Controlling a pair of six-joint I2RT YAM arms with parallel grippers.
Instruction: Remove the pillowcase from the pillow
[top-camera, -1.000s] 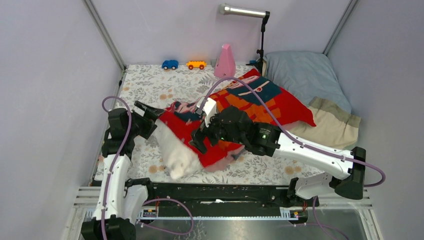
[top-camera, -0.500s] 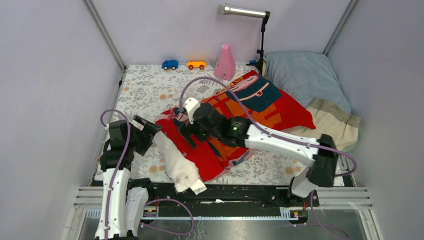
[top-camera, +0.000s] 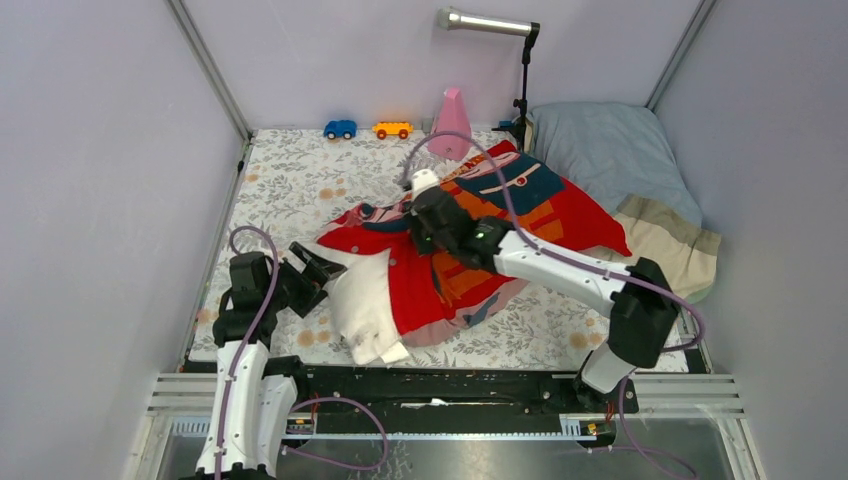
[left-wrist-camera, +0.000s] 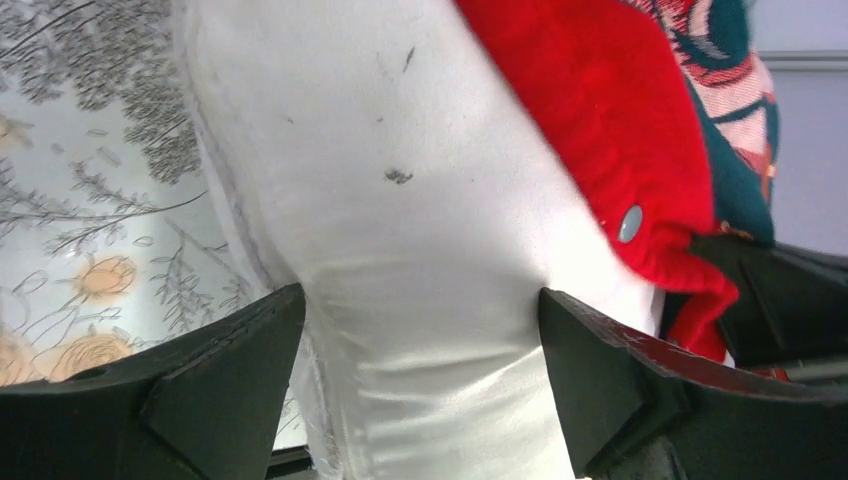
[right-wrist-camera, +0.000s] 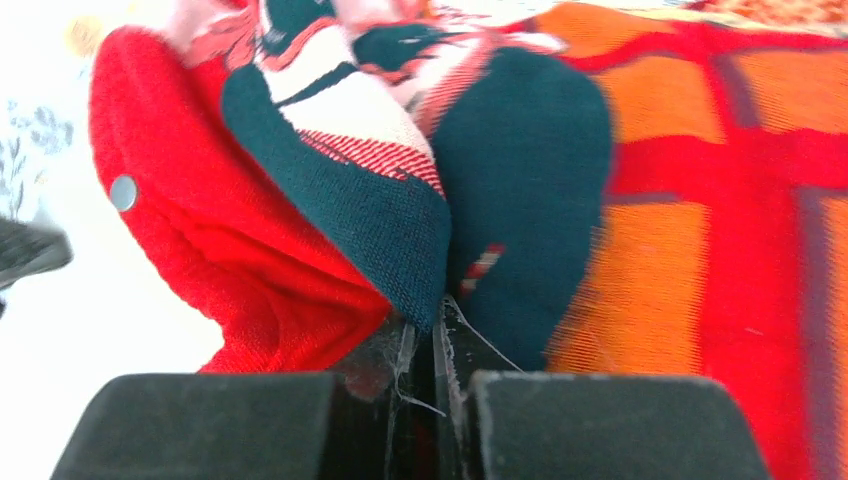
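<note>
The red, orange and teal pillowcase (top-camera: 545, 215) lies spread across the middle of the floral floor. The white pillow (top-camera: 365, 300) sticks out of its near-left opening, one end bare. My left gripper (top-camera: 318, 268) has its jaws set wide on that bare end. In the left wrist view the pillow (left-wrist-camera: 400, 200) fills the gap of my left gripper (left-wrist-camera: 422, 295) and creases between the fingers, with the pillowcase (left-wrist-camera: 600, 120) hem just beyond. My right gripper (top-camera: 418, 222) is shut on a fold of the pillowcase (right-wrist-camera: 700, 150) at its opening edge, the cloth pinched in my right gripper (right-wrist-camera: 437, 340).
A grey-blue pillow with a beige end (top-camera: 620, 160) lies at the back right. A pink cone (top-camera: 450, 122), a blue toy car (top-camera: 340, 129) and an orange toy car (top-camera: 392, 129) stand along the back wall. A lamp (top-camera: 490, 22) hangs above.
My right gripper moved from the pillowcase's near part up to its opening edge and shut on the cloth. My left arm drew back toward the near edge, and more white pillow shows.
</note>
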